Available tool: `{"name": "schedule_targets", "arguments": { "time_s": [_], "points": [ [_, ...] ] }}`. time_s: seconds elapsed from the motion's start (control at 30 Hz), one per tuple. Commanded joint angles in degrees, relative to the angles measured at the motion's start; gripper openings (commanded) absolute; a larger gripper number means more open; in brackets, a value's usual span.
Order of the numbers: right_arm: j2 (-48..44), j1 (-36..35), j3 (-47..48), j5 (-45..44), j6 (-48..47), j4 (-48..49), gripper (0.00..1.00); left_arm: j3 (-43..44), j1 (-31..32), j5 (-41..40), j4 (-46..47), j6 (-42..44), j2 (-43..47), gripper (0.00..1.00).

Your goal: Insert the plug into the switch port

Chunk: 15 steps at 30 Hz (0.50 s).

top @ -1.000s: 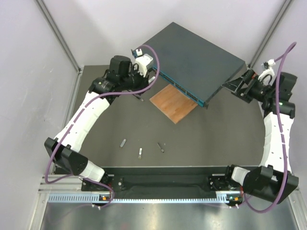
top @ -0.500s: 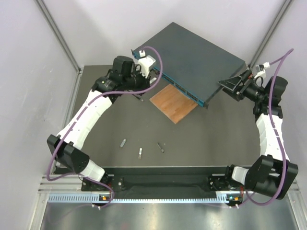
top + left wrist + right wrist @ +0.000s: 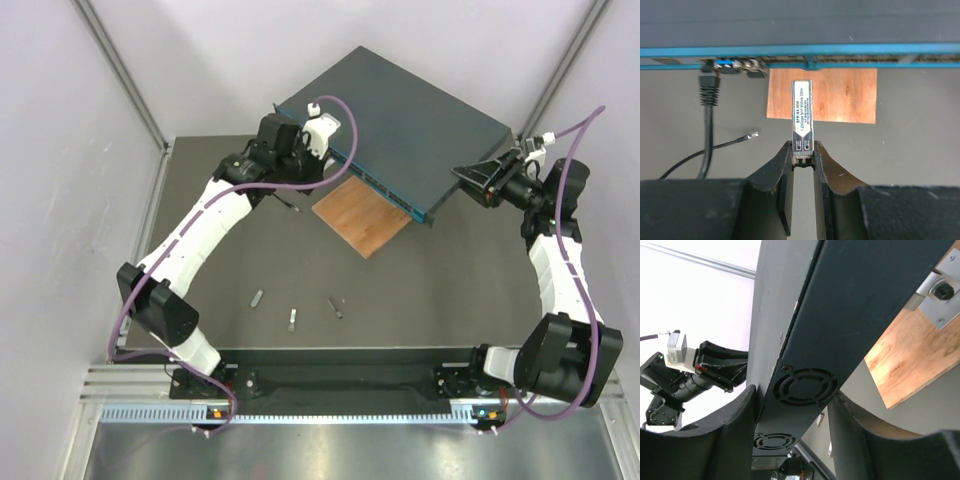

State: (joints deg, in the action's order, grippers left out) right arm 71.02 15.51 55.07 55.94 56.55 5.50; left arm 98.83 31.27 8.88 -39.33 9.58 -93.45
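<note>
The switch point(image 3: 400, 110) is a flat dark blue-grey box lying aslant at the back of the table, its teal front face point(image 3: 840, 50) turned toward the left arm. My left gripper point(image 3: 803, 147) is shut on the rear end of the plug point(image 3: 803, 115), a slim silver module with a white label. The plug points at the row of sockets and stops short of it, over the wooden board point(image 3: 840, 95). At the switch's right side, my right gripper point(image 3: 795, 392) is shut on the side wall with the round vents point(image 3: 805, 387), one finger on each face.
A black cable point(image 3: 709, 90) is plugged into the front face at the left, and a thin loose wire point(image 3: 747, 136) lies beside it. The wooden board point(image 3: 362, 215) lies under the switch's front edge. Three small metal pieces point(image 3: 292, 318) lie on the mat nearer the arm bases.
The left arm has shifted a little in front of the switch with the plug still in its grip. The right gripper has moved onto the switch's right edge and its jaws have come together on it.
</note>
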Motion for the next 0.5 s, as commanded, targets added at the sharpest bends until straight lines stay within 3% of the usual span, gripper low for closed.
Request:
{"name": "schedule_targets", "arguments": {
  "time_s": [0.0, 0.13, 0.47],
  "points": [
    [-1.24, -3.2, 1.09, 1.27, -5.05, 6.02, 0.24, 3.91, 0.2, -3.34, 3.12, -1.5, -0.5, 0.0],
    [-1.15, -3.29, 1.18, 1.1, -5.31, 5.4, 0.01, 5.23, 0.2, -4.57, 3.12, -1.76, -1.65, 0.0],
    [-1.15, -3.64, 1.01, 1.1, -5.58, 5.31, 0.0, 5.76, 0.29, -5.11, 3.03, -1.67, -3.05, 0.0]
  ]
}}
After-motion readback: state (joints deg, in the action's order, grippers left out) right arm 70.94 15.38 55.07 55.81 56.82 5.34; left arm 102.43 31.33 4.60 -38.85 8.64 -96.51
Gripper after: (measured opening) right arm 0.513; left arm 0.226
